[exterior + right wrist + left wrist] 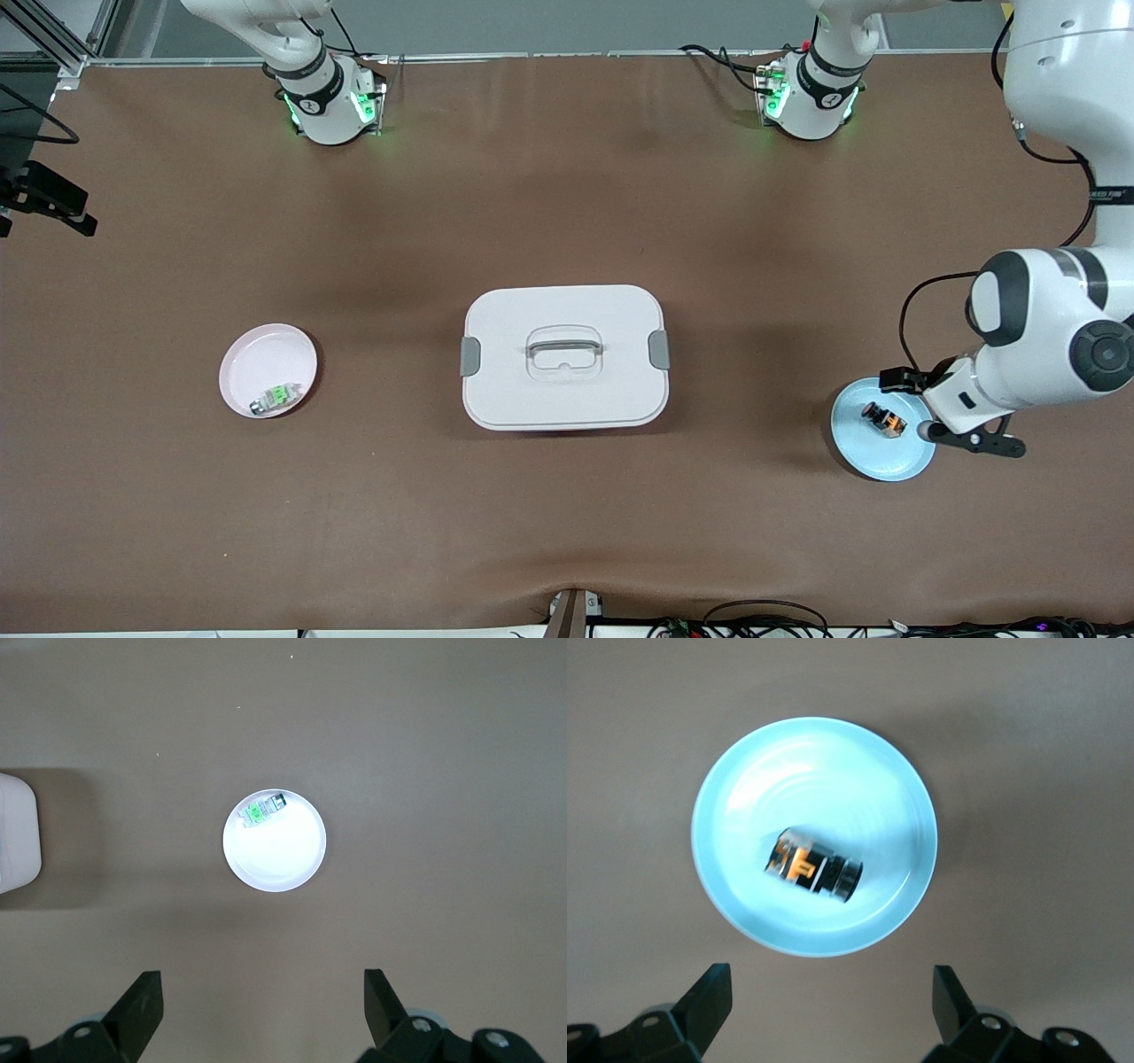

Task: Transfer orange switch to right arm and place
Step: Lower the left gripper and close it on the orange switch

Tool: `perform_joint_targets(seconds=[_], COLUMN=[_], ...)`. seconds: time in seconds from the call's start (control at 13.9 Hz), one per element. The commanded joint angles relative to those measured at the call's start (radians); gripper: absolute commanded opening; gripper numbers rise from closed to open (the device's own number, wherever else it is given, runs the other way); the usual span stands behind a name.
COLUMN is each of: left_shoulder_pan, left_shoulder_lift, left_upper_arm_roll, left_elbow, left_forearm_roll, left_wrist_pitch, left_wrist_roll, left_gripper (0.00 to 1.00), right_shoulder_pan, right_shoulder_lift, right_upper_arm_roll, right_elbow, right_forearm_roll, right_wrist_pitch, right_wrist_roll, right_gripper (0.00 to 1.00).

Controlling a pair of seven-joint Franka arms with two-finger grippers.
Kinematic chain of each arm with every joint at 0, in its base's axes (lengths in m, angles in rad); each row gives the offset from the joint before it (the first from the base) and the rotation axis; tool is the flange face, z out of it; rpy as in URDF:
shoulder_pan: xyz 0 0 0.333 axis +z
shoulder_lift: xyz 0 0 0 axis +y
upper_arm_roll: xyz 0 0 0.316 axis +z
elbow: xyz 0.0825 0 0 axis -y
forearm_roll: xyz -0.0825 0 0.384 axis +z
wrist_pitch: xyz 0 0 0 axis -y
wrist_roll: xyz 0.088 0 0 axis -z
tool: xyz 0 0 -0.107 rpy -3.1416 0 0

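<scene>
The orange switch (pixel 884 419) is a tiny black part with orange marks. It lies on its side in a light blue plate (pixel 864 456) at the left arm's end of the table. The left wrist view shows the switch (pixel 812 867) near the middle of the blue plate (pixel 735 788). My left gripper (pixel 831 992) hangs open and empty in the air over the plate's rim, where the left hand (pixel 952 403) shows from above. My right gripper (pixel 264 997) is open and empty, high over the table near a pink plate; the front view shows it at its left edge.
A white lidded box (pixel 564 356) with a handle and grey clips stands mid-table; its corner (pixel 18 833) shows in the right wrist view. Toward the right arm's end, a pink plate (pixel 266 354) holds a silvery part with green marks (pixel 276 397), also seen from above (pixel 263 809).
</scene>
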Motion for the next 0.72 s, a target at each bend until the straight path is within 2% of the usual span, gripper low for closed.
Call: perform_joint_targets(seconds=[0.0, 0.36, 0.65], left_shoulder_pan=[0.005, 0.020, 0.022], left_shoulder_lift=[0.025, 0.062, 0.091], left_upper_arm_roll=[-0.001, -0.001, 0.001], left_elbow=[0.021, 0.018, 0.014], left_forearm_roll=[0.017, 0.019, 0.019], left_wrist_pitch=[0.012, 0.064, 0.125], left_wrist_roll=[0.092, 0.306, 0.311], left_gripper=[1.00, 1.00, 1.00], right_shoulder_pan=[0.004, 0.001, -0.001], right_shoulder_lift=[-0.017, -0.019, -0.017], right_upper_arm_roll=[0.003, 0.003, 0.001], right_elbow=[-0.013, -0.016, -0.018], right_forearm_roll=[-0.014, -0.006, -0.004], right_wrist_pitch=[0.004, 0.002, 0.004], right_wrist_roll=[0.001, 0.003, 0.003], right_gripper=[1.00, 1.00, 1.00])
